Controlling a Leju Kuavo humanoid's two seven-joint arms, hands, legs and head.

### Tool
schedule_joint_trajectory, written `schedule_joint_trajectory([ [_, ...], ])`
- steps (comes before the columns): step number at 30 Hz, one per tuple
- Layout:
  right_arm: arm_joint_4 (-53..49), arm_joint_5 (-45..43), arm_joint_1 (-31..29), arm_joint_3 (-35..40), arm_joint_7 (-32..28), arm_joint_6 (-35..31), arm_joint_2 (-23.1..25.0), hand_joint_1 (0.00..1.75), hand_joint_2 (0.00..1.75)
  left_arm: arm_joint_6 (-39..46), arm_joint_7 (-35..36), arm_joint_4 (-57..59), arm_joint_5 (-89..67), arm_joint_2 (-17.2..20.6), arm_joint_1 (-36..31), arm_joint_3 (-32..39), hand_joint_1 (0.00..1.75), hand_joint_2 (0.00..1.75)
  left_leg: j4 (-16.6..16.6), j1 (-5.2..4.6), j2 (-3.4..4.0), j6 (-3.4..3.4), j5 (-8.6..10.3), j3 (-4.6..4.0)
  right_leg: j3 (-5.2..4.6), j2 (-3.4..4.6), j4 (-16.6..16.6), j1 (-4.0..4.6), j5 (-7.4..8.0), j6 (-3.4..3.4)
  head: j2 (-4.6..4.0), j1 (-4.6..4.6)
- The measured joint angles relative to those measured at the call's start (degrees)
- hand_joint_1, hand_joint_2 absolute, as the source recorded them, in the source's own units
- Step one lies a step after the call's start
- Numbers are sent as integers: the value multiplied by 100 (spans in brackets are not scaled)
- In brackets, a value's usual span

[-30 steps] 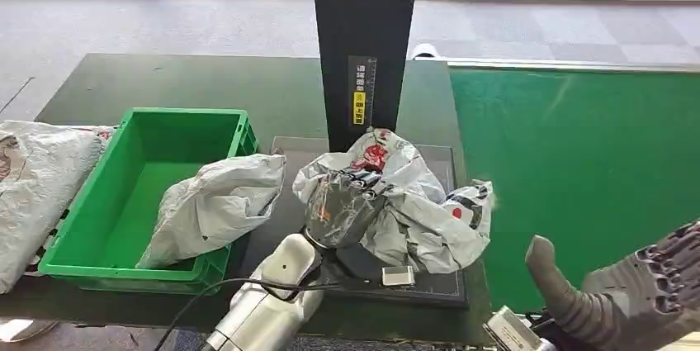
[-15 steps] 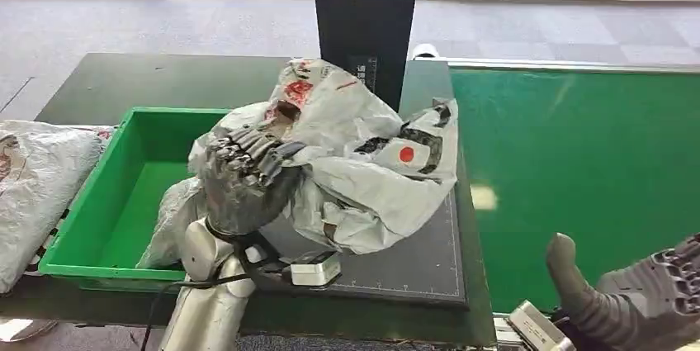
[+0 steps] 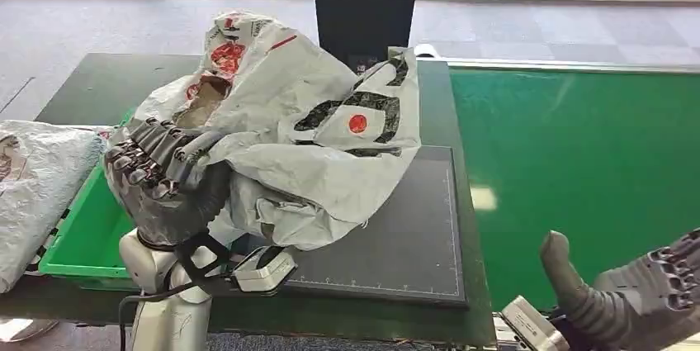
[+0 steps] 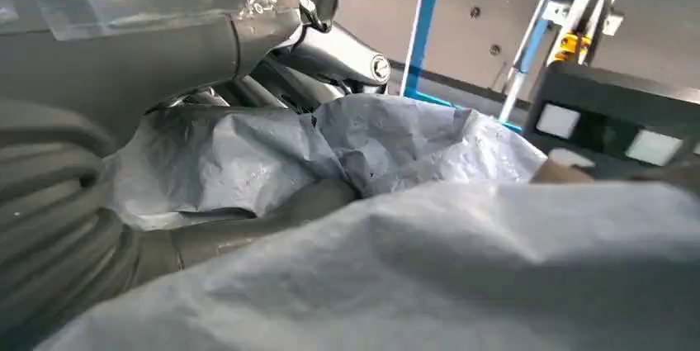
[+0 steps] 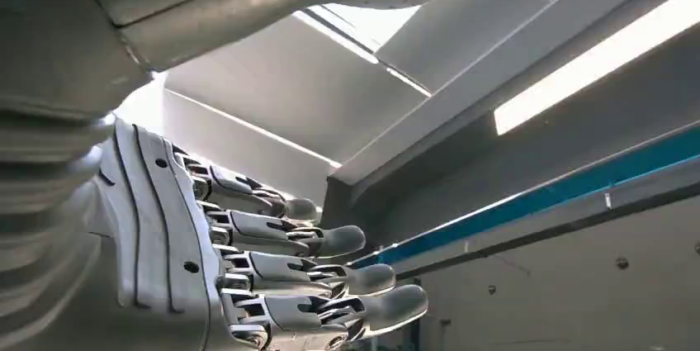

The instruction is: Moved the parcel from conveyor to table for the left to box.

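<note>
Left hand (image 3: 165, 182) grasps the parcel (image 3: 305, 132) above the table (image 3: 396, 244); carry it level over the green box (image 3: 78, 244) before releasing. Right hand (image 3: 652, 293) empty, fingers spread.

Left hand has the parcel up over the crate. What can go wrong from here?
1. The left hand grips only one bunched edge of the grey parcel; most of the bag hangs free towards the scale pad, so it may slip out.
2. Another bag lay in the green crate a second ago; now the parcel hides it, and the drop could land on it and spill over the rim.
</note>
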Motion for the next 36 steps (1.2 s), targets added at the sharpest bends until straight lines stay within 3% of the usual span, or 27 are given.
schedule_joint_trajectory([
  [12,194,11,-68,0,-9,15,0,0,175,0,350,-284,-262,2,46,122,175,175,0,0,-3,0,0,-1,1,-6,0,-1,0,0,0,0],
  [18,238,11,-91,7,-9,15,0,0,175,0,984,-231,-730,9,52,244,175,175,0,0,-3,0,0,1,1,-6,0,0,0,-1,0,0],
  [30,240,-9,-91,26,-11,15,0,0,175,-2,861,1101,-634,-46,-375,2159,175,175,0,1,1,-4,4,7,0,1,0,1,1,-3,0,-2],
  [36,240,-9,-91,26,-11,15,0,0,175,-2,839,1464,-645,-83,-489,2588,175,175,0,1,-1,-4,3,5,0,0,0,0,0,-2,0,0],
])
